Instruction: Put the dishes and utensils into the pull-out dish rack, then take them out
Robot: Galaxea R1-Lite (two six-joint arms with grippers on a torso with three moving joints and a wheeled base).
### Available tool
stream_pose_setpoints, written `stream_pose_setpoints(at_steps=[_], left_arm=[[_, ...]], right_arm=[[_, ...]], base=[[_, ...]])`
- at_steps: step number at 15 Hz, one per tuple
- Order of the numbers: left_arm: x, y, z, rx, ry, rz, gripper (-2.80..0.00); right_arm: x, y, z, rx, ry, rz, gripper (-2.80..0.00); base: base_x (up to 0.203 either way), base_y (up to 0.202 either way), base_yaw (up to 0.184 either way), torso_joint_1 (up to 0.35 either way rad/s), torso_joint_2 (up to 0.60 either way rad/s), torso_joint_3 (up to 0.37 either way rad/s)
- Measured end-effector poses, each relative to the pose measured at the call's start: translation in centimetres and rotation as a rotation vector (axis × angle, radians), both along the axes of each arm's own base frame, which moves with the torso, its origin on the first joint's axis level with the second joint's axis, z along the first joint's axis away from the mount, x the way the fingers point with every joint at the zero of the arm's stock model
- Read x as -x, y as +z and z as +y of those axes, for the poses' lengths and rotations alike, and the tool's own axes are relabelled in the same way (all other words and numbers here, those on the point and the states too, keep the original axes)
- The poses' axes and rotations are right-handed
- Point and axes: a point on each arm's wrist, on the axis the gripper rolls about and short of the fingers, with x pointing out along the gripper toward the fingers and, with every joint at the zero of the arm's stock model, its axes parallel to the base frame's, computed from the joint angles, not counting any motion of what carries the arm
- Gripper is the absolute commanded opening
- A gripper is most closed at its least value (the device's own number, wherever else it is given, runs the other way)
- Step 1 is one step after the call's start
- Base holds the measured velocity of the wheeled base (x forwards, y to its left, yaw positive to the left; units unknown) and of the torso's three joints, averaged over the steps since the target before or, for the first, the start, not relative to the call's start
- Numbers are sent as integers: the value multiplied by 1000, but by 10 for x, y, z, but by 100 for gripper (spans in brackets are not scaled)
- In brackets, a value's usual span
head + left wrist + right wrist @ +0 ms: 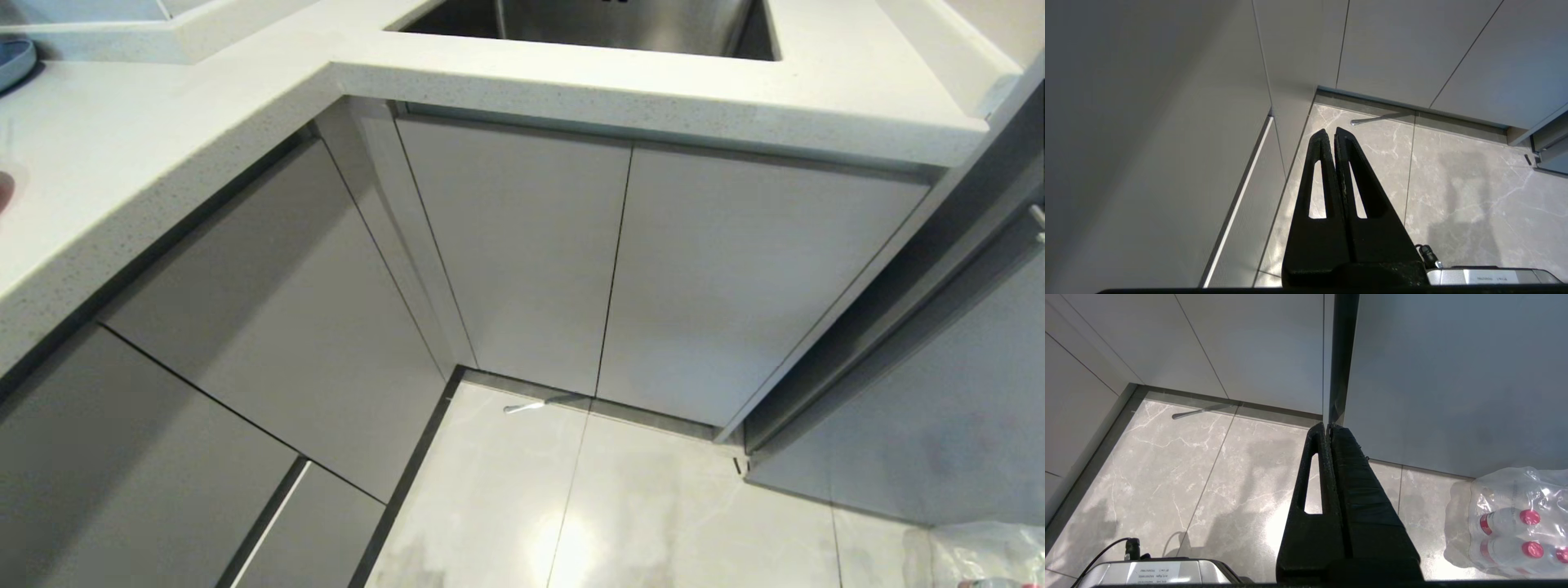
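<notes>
The left gripper [1329, 131], a pair of black, slotted, wedge-shaped fingers, fills the near part of the left wrist view, its jaws pressed together and holding nothing. It hangs low over the pale grey marble-patterned floor tiles [1457, 183], pointing towards the corner where two runs of flat grey cabinet fronts [522, 245] meet. The right gripper [1327, 425] hangs the same way near a tall grey panel, jaws likewise pressed together and empty, beside a shrink-wrapped pack of red-capped water bottles [1511, 522] on the floor.

The pull-out dish rack does not show: every cabinet front is closed flush, so which one hides it cannot be told. A sliver of something pink, perhaps the bowl or plate, shows at the left edge of the head view, but no chopsticks or fork can be made out. They would presumably sit up on the white speckled stone table [122, 163], well above both grippers, near the steel sink [612, 24].

A thin grey rod [535, 405] lies on the floor at the kickboard, straight ahead of the left jaws, its long axis running across their pointing line. The left arm appears nearer the corner fronts, so it would likely do the first pull.
</notes>
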Motion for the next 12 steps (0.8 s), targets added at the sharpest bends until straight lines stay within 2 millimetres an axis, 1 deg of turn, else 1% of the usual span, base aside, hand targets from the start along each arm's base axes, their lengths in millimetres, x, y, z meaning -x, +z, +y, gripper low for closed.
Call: stream_pose_setpoints(at_steps=[10, 12], left_arm=[[0, -1, 0, 1, 0, 1, -280], [0, -1, 0, 2, 1, 1, -280]], right_arm=[[0, 0, 0, 0, 0, 0, -280], [0, 0, 0, 0, 0, 0, -280]], base=[[0, 0, 0, 0, 0, 0], [0, 0, 0, 6, 3, 107]])
